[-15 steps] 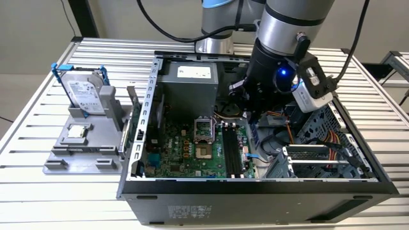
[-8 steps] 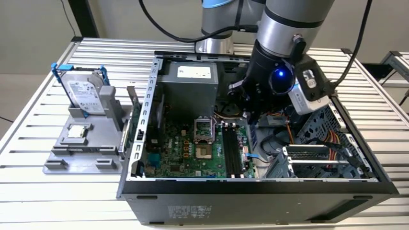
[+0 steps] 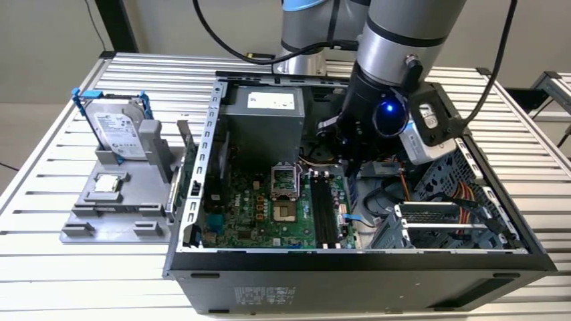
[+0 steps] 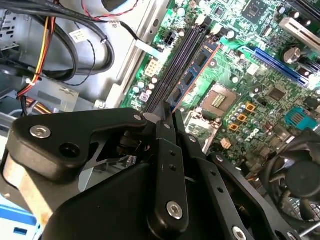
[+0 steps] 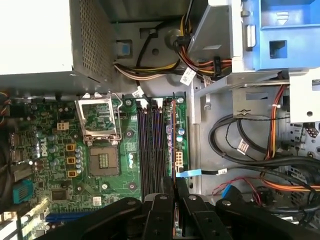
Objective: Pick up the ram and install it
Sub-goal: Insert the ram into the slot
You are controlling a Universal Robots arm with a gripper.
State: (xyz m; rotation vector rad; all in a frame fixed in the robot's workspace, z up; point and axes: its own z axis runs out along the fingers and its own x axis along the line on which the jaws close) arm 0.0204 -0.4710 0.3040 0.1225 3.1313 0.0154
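The second wrist view shows the gripper [image 4: 167, 116] with its fingers drawn narrow, pinched on the end of the ram [image 4: 194, 75], a bluish stick with dark chips. The ram is held above the motherboard, parallel to the black memory slots [image 4: 175, 65]. It is not yet in its slot.

In the first wrist view the same fingertips [image 5: 167, 200] close together over the row of slots [image 5: 152, 150], and the ram [image 5: 173, 145] shows edge-on as a thin line. In the exterior view the arm reaches down into the open computer case [image 3: 357, 267], with the gripper [image 3: 350, 157] just above the slots. Beside the case a grey tray [image 3: 80, 224] holds a hard drive [image 3: 116, 127] and a small square chip [image 3: 107, 182].

To do this step well, I judge the stick must stay parallel to its slot and upright, not leaning toward the neighbouring slot. The press should go straight down and evenly, so both ends sink together. Any tilt risks jamming one end or stressing the board.
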